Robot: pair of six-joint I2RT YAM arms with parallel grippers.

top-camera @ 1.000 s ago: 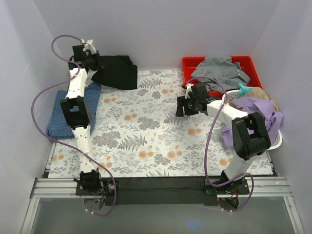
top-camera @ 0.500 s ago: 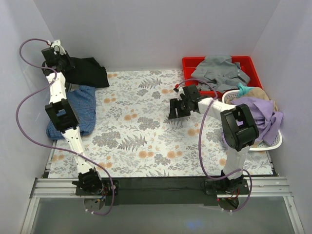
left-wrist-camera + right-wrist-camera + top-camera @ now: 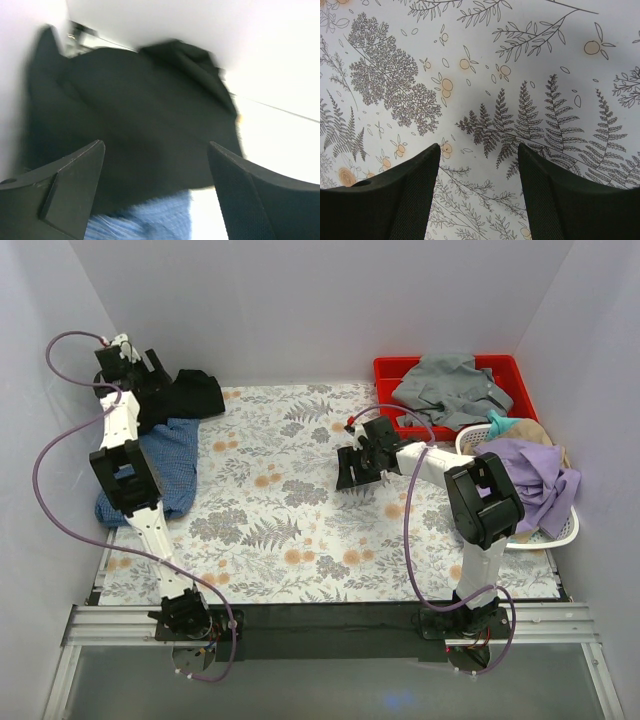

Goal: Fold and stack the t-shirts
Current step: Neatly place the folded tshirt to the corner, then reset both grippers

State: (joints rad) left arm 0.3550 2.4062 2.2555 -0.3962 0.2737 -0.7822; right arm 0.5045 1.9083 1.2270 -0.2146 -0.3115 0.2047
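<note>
A floral counter [image 3: 300, 520] between pale walls is recorded from above. The black t-shirt [image 3: 188, 395] is bunched far left, meeting the blue t-shirt [image 3: 172, 462], just right of the left pincer [image 3: 133, 362]. Left wrist: that pincer is shown wide, nothing held, black cloth ahead. Right wrist: the right pincer [image 3: 479, 150] is shown wide over the counter, well apart from both.

Pale lilac walls [image 3: 320, 300] on three sides, fern-and-flower printed tabletop [image 3: 290, 540]; metal rail [image 3: 110, 625] along near edge

The left arm [image 3: 125, 475] stretches far back and to the left, the left hand [image 3: 148, 370] held with fingers [image 3: 70, 185] spread wide, gripping nothing. The right arm [image 3: 480, 502] folds inward, the right hand [image 3: 350, 468] tilted downward, fingers [image 3: 415, 195] apart and empty.
</note>
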